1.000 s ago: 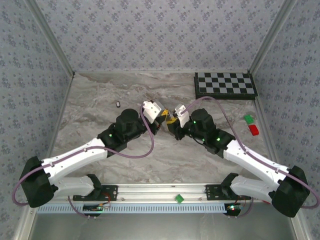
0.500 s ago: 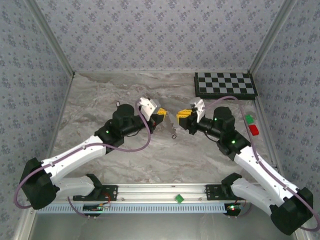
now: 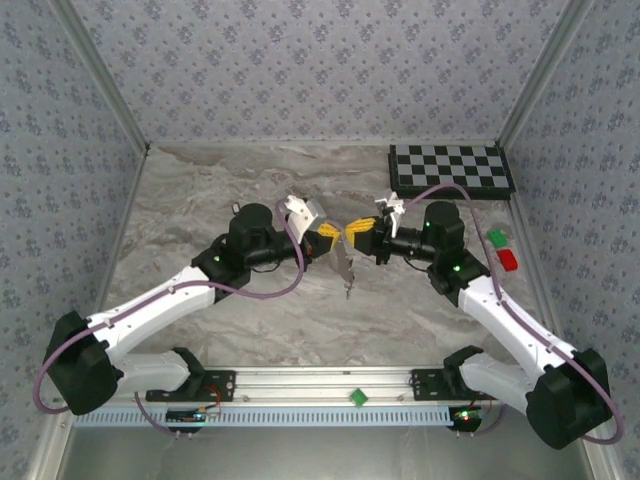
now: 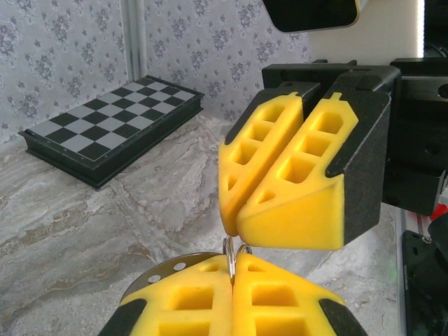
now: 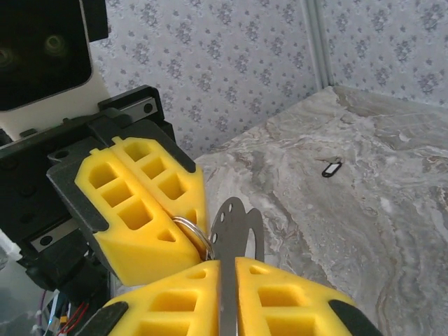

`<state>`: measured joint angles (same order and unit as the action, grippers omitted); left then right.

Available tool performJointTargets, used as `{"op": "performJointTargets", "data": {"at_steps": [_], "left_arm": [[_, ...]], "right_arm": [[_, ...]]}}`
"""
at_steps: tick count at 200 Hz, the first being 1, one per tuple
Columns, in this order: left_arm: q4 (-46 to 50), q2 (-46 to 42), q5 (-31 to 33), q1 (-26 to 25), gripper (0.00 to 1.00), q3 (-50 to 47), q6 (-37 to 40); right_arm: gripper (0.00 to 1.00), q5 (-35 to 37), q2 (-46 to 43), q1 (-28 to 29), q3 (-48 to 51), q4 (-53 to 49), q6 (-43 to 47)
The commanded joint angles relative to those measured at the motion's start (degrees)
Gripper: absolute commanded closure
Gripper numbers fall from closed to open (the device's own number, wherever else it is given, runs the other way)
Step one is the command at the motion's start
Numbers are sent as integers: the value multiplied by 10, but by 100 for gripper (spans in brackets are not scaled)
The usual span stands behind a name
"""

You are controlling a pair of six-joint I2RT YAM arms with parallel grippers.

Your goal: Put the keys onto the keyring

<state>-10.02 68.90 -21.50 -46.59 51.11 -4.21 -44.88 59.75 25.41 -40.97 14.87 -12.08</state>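
Loose key (image 3: 235,208) tag — table (back left)

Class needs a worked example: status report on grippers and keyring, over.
Left gripper shut on keyring. Right gripper slightly open around flat metal key, head at the ring. Keyring and key between them.

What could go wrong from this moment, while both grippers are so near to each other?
1. The left gripper pinches the keyring only at its fingertips, so a push from the flat grey metal piece could twist the ring or make it slip out.
2. The right gripper, slightly open around that piece, stands almost tip to tip with the left one, so a small error may make the yellow fingers collide.
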Motion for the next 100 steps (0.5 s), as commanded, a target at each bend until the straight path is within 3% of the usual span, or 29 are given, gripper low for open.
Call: {"op": "performJointTargets", "data": {"at_steps": [1, 100], "left_arm": [[-13, 4, -27, 2, 100, 29, -9], [-14, 3, -31, 11, 100, 26, -15]], "right_arm": [[89, -35, 8, 4, -20, 18, -7], [81, -48, 1, 2, 4, 23, -11]]}}
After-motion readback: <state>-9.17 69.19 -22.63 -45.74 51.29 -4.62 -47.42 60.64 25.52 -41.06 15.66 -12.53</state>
